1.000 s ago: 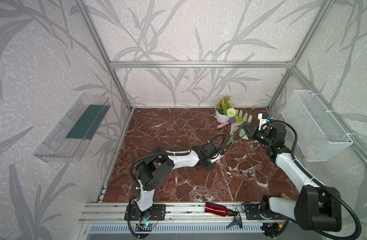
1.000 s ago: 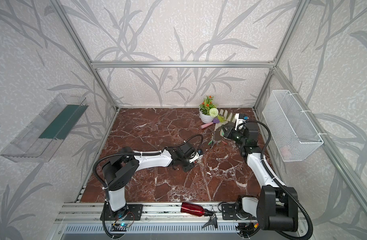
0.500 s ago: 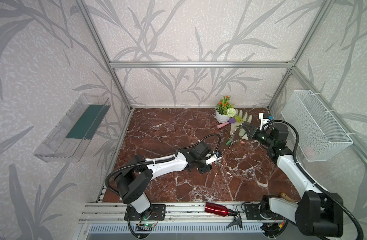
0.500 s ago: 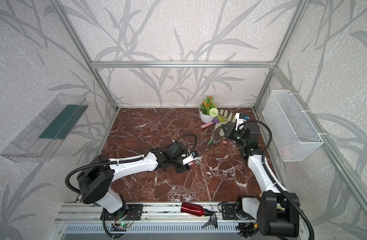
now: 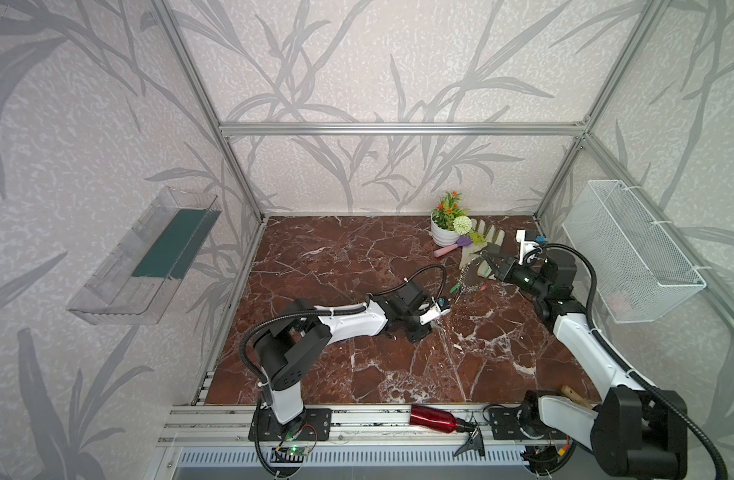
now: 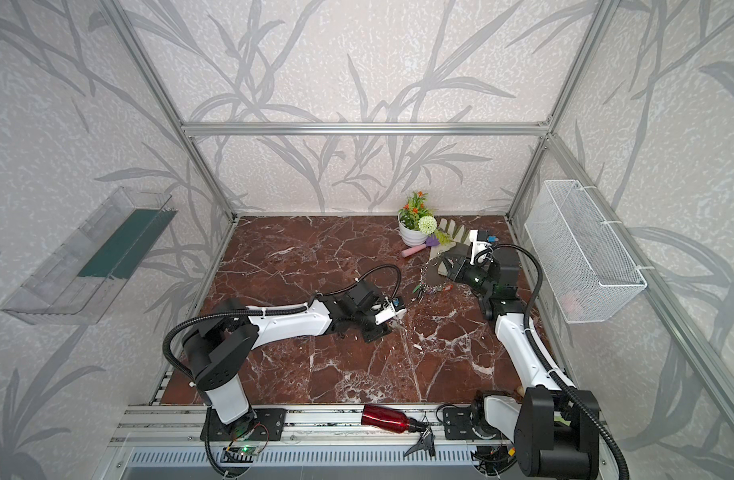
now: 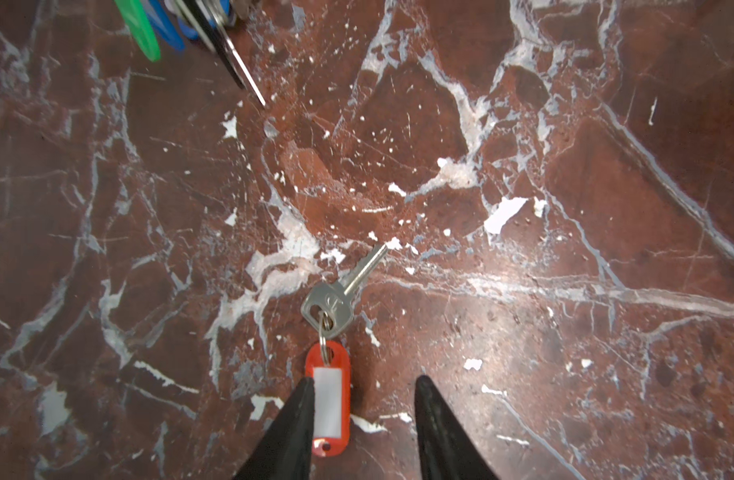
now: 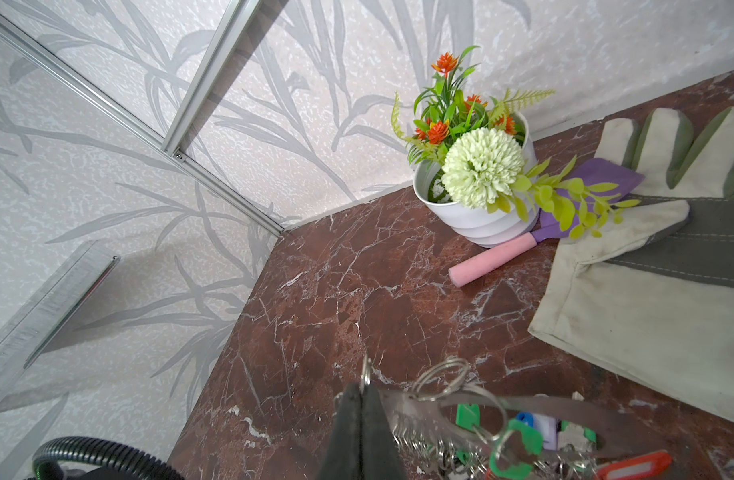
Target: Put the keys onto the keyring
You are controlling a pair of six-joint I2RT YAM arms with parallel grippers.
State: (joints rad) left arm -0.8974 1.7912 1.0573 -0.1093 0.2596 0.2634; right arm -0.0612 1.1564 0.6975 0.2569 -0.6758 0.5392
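Change noted: over the last second the left arm swung its elbow out and partly back, while the left gripper stayed low over the same patch of table. The right arm held.

Finding: the pick-up is not yet made.
- **Left gripper:** jaws spread, straddling the red tag. One finger touches its edge.
- **Key:** the key lies flat.
- **Right gripper:** the right gripper is pressed together, pinching the keyring, which is tilted up at two o'clock from the left gripper in a top view.

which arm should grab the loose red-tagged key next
Left. The left end effector is open right at the red tag of the loose key on the table; the right end effector is shut on the keyring.
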